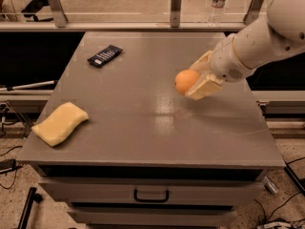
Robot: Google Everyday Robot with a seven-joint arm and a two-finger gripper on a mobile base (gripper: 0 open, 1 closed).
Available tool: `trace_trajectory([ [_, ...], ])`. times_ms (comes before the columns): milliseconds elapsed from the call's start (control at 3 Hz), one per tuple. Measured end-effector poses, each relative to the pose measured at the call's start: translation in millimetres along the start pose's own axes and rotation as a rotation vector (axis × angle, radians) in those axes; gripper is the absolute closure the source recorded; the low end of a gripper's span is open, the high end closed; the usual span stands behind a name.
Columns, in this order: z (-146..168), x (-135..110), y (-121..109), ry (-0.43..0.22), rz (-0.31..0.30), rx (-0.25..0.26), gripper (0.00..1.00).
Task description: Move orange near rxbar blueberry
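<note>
The orange is held between the cream-coloured fingers of my gripper, right of the table's middle and lifted a little above the top. The gripper is shut on it, coming in from the right on a white arm. The rxbar blueberry, a dark navy flat bar with white print, lies at the back left of the grey table, well away from the orange.
A pale yellow wavy-edged sponge lies near the front left corner. A rail with glass panels runs behind the table, with a water bottle beyond it. A drawer with a handle is under the tabletop.
</note>
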State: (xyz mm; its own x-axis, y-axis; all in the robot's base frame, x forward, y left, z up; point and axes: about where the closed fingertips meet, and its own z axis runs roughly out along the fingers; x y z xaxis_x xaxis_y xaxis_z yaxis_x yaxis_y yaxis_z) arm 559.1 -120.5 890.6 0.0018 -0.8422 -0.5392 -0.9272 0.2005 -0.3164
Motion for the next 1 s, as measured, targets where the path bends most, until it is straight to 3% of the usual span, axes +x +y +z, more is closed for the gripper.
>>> trace_trajectory([
  [333, 11, -25, -32, -0.061, -0.048, 0.052, 1.00],
  [667, 48, -58, -60, -0.144, -0.070, 0.075, 1.00],
  [1000, 72, -80, -73, -0.200, -0.083, 0.079, 1.00],
])
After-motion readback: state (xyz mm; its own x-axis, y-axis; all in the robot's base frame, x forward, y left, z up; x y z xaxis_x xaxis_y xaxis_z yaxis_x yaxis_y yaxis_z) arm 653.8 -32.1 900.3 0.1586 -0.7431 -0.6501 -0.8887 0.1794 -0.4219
